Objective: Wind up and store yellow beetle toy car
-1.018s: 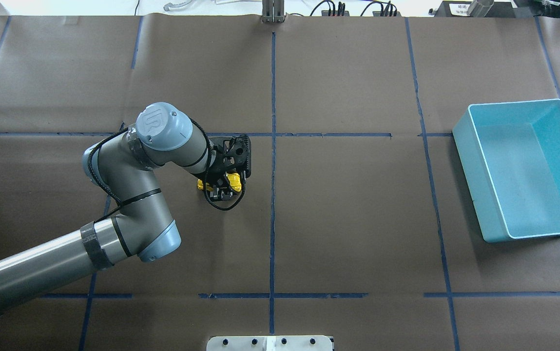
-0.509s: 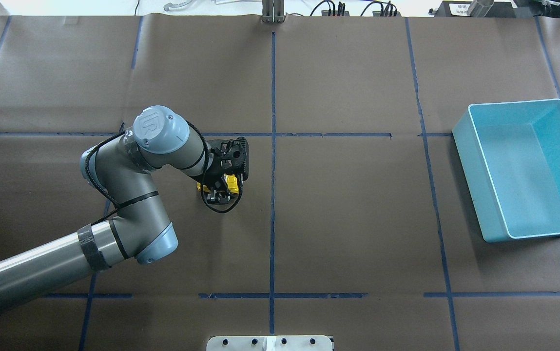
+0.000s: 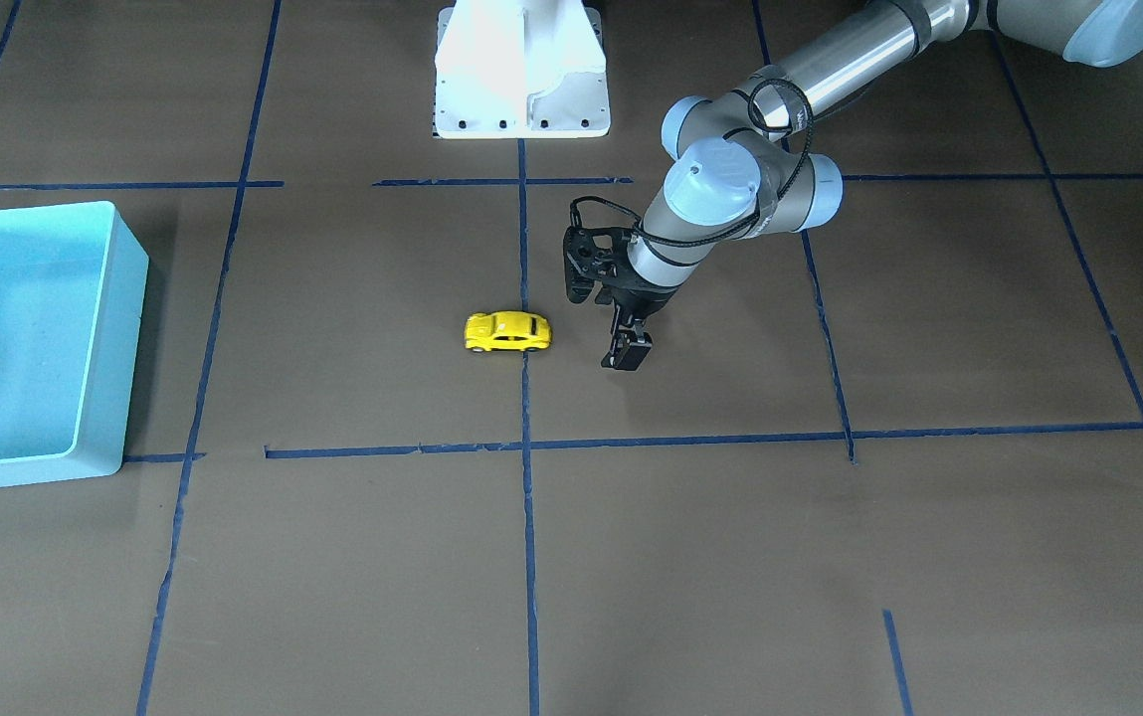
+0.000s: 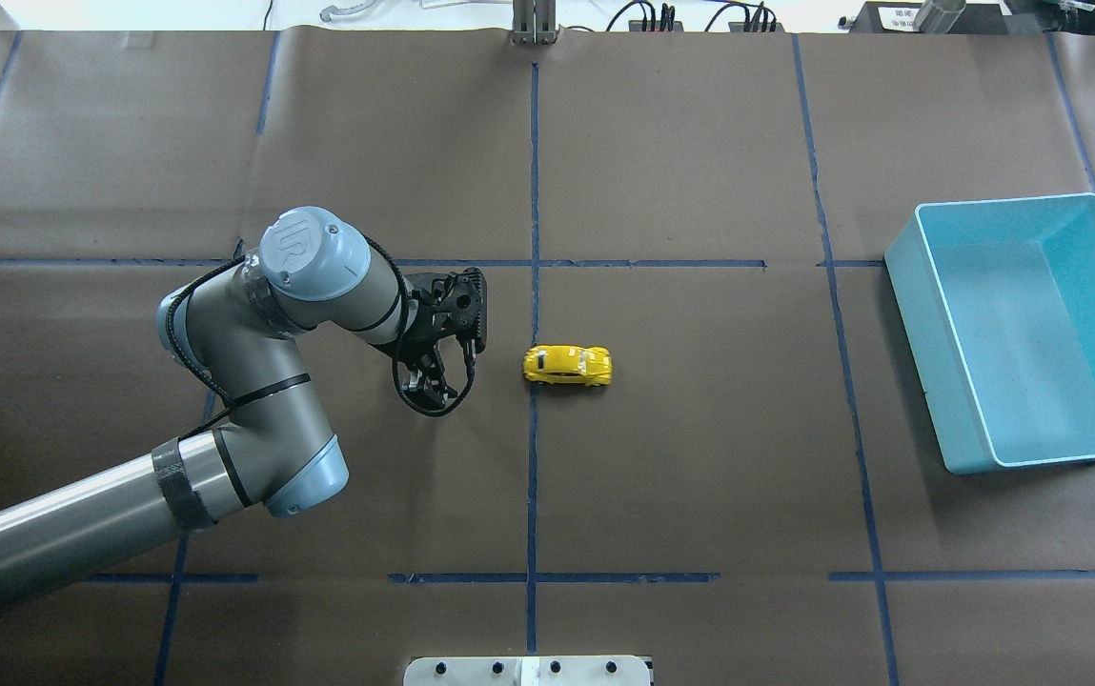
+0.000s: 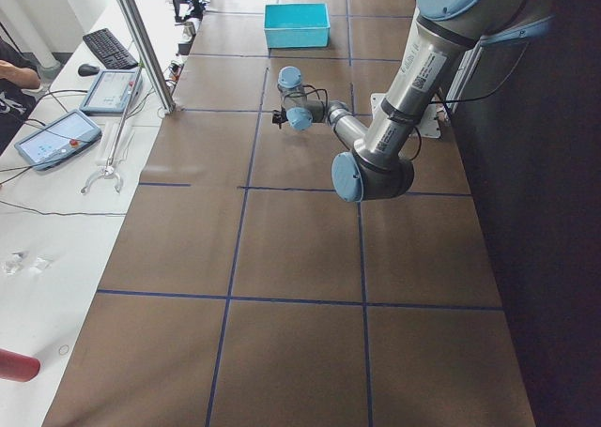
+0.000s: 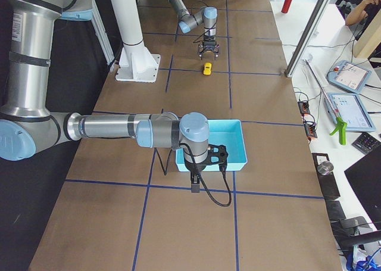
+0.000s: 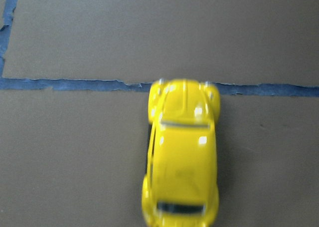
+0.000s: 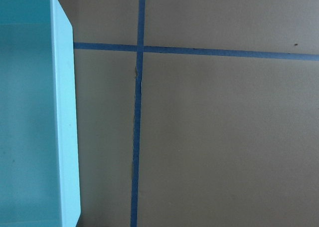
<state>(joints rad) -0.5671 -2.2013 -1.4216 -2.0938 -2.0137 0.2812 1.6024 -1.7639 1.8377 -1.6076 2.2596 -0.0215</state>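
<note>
At the middle of the desk [image 4: 699, 476], find the car [image 4: 567, 365]: on its wheels, lengthwise along the desk, one end on the centre tape line [image 4: 534, 191], the rest on the bin's side, touched by nothing. Near it, toward the robot's left, see the left hand [image 4: 428, 386]: low over the desk, jaws parted, gripping nothing, clear of the car. Well apart on the other side, the bin [image 4: 914, 333].

Wound or not, cannot say; storing plainly not yet done.

Could go wrong in a few ways. With spring left, may roll on and stop short of the bin or veer past it, with no guide to steer it. Being small, rounded and glossy, may squirt out of a pinch taken on the curved roof instead of the flatter sides. On free wheels, may also get pushed along by one jaw touching first.

From the left wrist, get the car [image 7: 182, 152] close, one end over the tape, outline soft, perhaps moving, cannot be sure; no jaws and no bin there. From overhead, get the gap between hand and car and the long stretch to the bin, yet nothing of the right arm. Only from the desk's right end, catch the right hand [image 6: 193, 184], hanging by the bin's near wall; cannot tell wide from narrow. From the right wrist, only bin wall and crossed tape.
</note>
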